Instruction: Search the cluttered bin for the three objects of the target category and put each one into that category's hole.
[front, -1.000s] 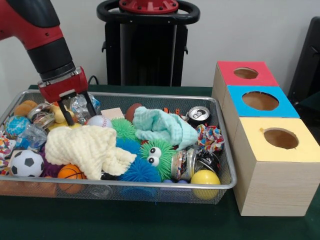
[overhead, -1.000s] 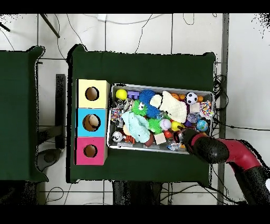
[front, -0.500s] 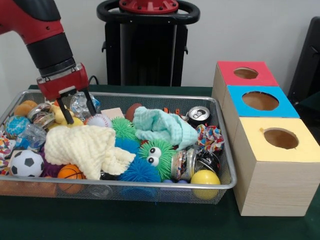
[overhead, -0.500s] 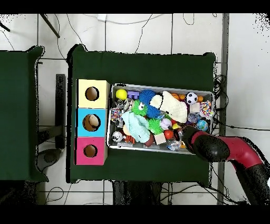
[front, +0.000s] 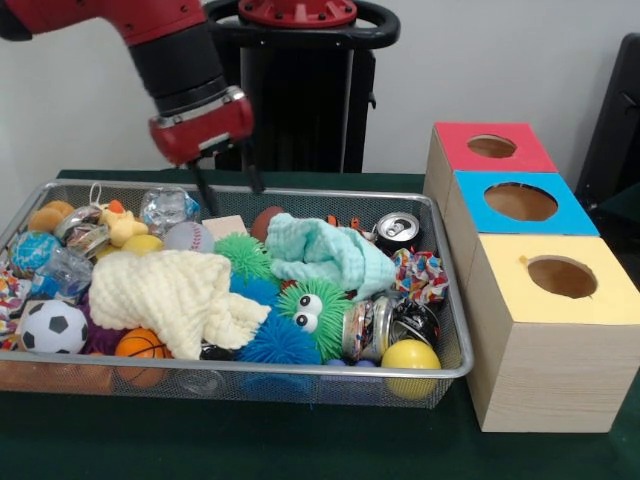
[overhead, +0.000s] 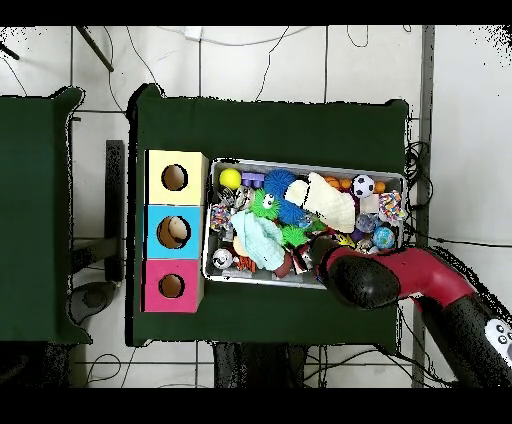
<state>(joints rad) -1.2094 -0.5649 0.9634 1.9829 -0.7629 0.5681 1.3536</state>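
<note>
Fingers (front: 203, 190) of the gripper (front: 226, 183) are spread and empty above the far rim of the wire bin (front: 300, 374). Inside the bin, the cream cloth (front: 175, 292) lies left, the mint cloth (front: 325, 254) mid-back, the yellow ball (front: 410, 356) at the front-right corner.

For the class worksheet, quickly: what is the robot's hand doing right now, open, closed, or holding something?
Hand: open, two fingers spread apart, holding nothing, raised above the far rim of the wire bin.
</note>
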